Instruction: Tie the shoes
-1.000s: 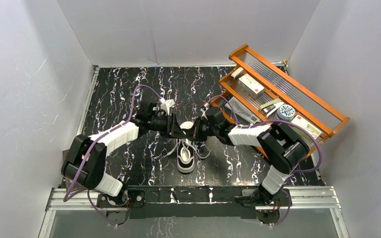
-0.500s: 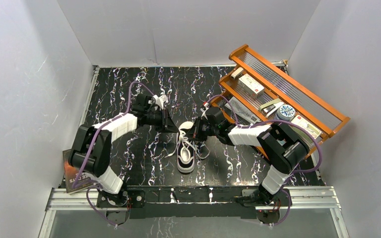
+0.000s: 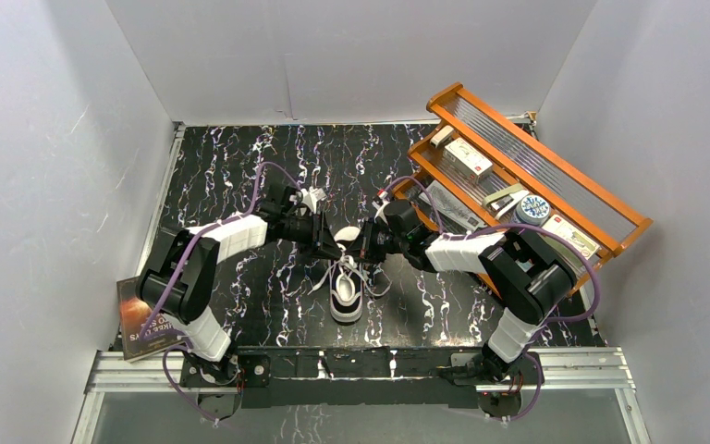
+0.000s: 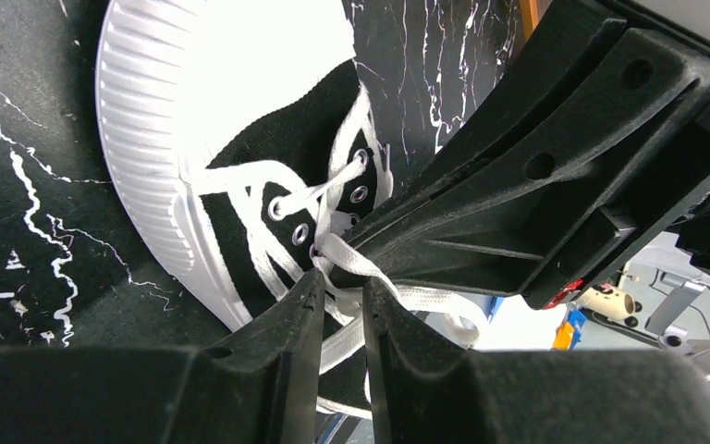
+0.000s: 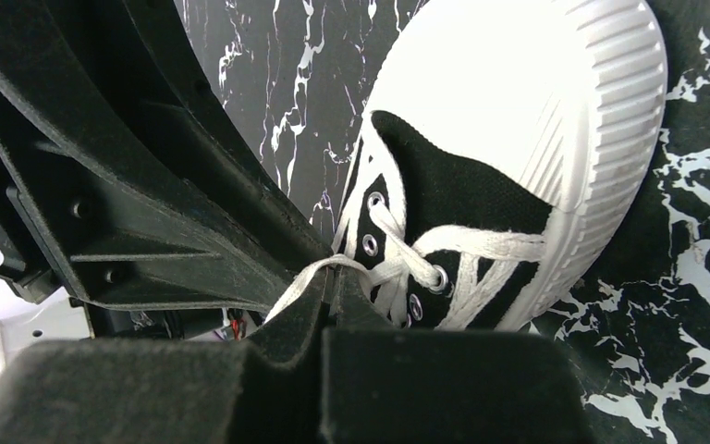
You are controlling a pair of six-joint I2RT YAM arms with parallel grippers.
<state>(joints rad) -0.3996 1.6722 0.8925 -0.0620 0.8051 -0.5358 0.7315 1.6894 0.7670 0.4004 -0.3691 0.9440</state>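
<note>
The sneaker (image 3: 347, 282) is lying lengthwise, toe pointing away from the arms, as left gripper (image 4: 342, 294) is part open around a lace and right gripper (image 5: 329, 294) is pinching one.

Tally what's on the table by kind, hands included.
Sneaker: 1
Wooden rack of small items: 1
Book, at the table's left edge: 1
Hands: 2, left hand and right hand, both at the laces
Total: 5

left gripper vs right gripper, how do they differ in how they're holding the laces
The left gripper has a narrow gap between its fingers, lace threaded through; the right gripper is pinched fully shut on a strand. The left reaches in from the sneaker's left, the right from its right. Both meet above the eyelets.
</note>
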